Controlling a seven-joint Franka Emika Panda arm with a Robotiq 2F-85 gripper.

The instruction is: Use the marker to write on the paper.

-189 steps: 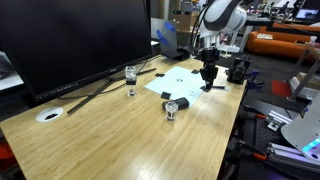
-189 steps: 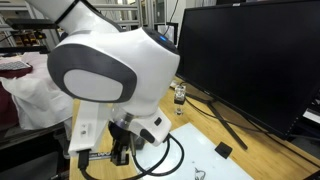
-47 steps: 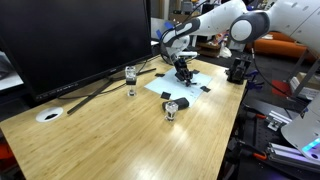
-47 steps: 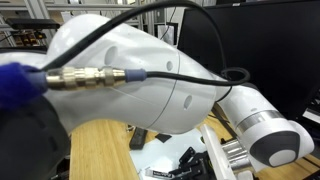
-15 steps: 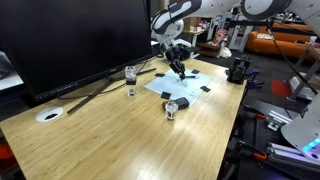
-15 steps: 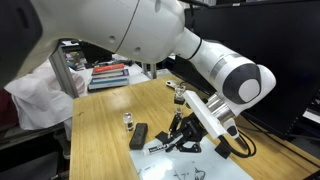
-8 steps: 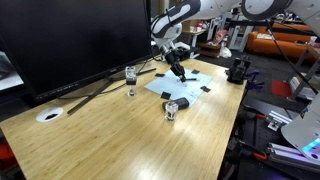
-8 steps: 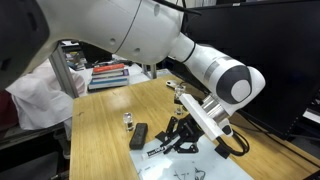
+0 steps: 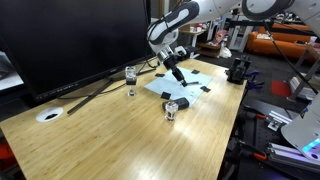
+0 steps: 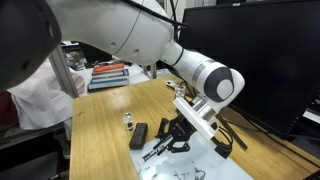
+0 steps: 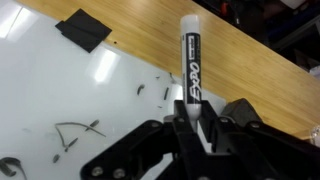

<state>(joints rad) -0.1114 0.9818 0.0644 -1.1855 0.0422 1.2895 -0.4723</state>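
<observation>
My gripper is shut on the marker, a white barrel with black lettering that sticks out ahead of the fingers. The paper lies flat under it, white with faint dark scribbles and a black piece at its corner. The marker's far end stops short of the paper's edge. In both exterior views the gripper hangs low over the paper, with the marker slanting down from it. Whether the tip touches the sheet I cannot tell.
A large dark monitor stands along the wooden table's back edge. Two small glass jars sit near the paper, and a round white disc lies far off. A black block and a jar stand beside the gripper.
The arm has swung, carrying the gripper and the held marker well across the paper and lower. The grip has stayed shut on the marker.
</observation>
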